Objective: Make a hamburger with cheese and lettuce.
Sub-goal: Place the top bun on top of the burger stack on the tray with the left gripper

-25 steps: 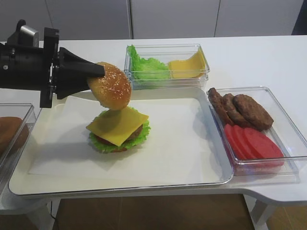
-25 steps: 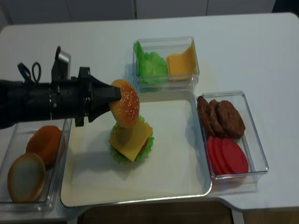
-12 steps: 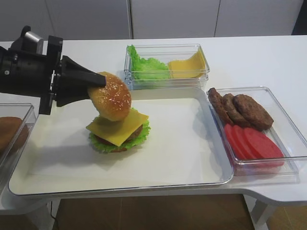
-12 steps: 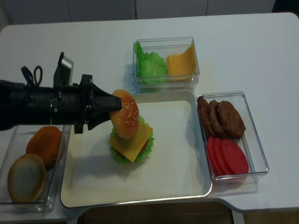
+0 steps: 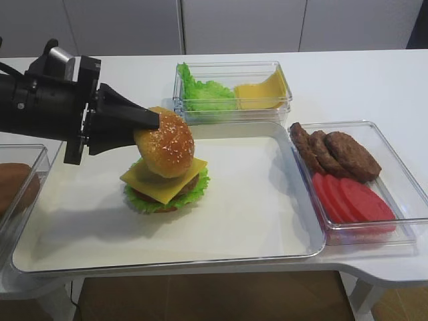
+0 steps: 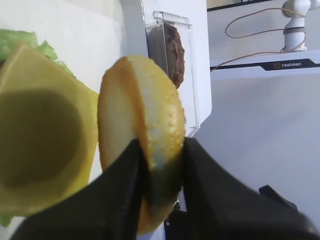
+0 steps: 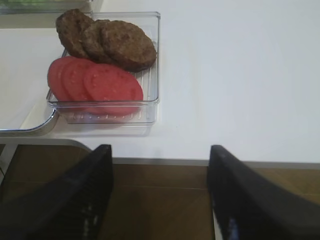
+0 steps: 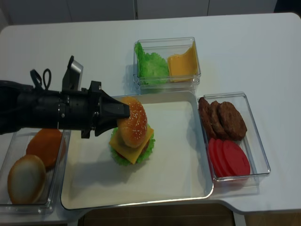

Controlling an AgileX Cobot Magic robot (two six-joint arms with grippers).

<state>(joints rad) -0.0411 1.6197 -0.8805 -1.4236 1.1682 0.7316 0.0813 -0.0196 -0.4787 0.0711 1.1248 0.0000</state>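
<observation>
Pinching the sesame bun (image 5: 165, 142) tilted, just above the cheese (image 5: 162, 180), left hand (image 5: 148, 122) clamped on its edge.

Bare tray (image 5: 254, 214) right of hamburger (image 5: 165, 180)

Left gripper (image 8: 123, 112) holds a sesame bun (image 8: 133, 127) over the hamburger (image 8: 131, 142) on the white tray (image 8: 178, 174).

The bun sits tilted on the cheese (image 8: 139, 148), whose corners jut over the lettuce (image 8: 121, 157) beneath. Behind the tray, a clear box (image 8: 165, 43) holds green leaves and yellow slices. A box on the right (image 8: 256, 136) holds brown patties and red tomato slices; one on the left (image 8: 52, 188) holds two plain bun halves.
</observation>
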